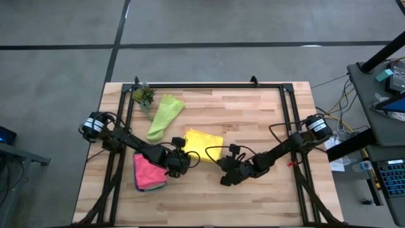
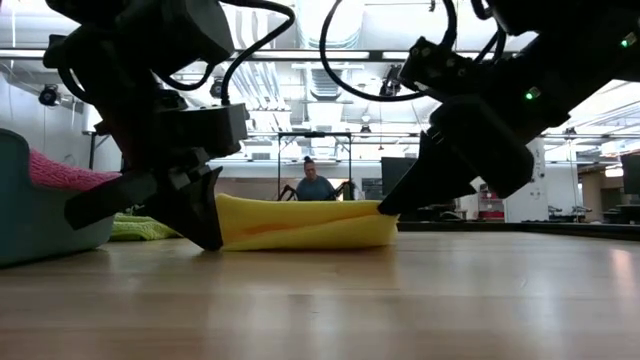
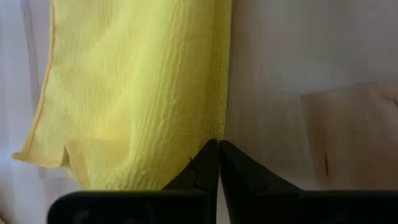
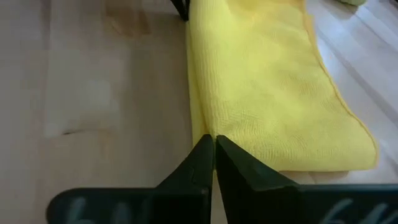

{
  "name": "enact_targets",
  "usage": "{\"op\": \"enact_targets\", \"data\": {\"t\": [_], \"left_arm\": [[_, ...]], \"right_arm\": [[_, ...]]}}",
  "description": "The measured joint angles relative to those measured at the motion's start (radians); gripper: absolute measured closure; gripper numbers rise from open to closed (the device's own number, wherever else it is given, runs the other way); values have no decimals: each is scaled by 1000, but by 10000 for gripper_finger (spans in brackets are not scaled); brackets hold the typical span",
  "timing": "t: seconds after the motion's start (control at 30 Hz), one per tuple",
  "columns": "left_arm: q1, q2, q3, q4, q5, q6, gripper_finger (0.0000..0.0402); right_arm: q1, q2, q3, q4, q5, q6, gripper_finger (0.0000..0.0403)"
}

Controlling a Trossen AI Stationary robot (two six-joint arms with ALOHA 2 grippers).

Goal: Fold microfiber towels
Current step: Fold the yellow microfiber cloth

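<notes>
While the yellow towel (image 1: 203,143) lies folded mid-frame from above, left gripper (image 1: 179,161) and right gripper (image 1: 229,171) flank its lower edge. Low view: both pinch its ends at table level. Wrist views: each fingertip pair (image 3: 217,163) (image 4: 213,155) pressed together on the fold edge. Best to lift both corners evenly, keeping tension.
</notes>
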Motion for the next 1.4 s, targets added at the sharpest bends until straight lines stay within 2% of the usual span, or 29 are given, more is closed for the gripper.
{"op": "enact_targets", "data": {"t": [0.43, 0.73, 0.97, 1.1, 1.4], "left_arm": [[0, -28, 3, -8, 19, 0, 401], [0, -138, 8, -102, 151, 26, 401], [6, -248, 8, -60, 143, 55, 401], [17, -259, -1, 17, 97, 90, 401], [48, -187, -4, 38, 93, 105, 401]], "right_arm": [[2, 20, 0, -3, -38, 91, 388], [2, 0, 0, -16, -38, 107, 325], [2, -50, 0, -25, -48, 106, 295], [-14, -60, 0, -22, -8, 106, 310], [-149, -47, -1, -27, 23, 65, 390]]}}
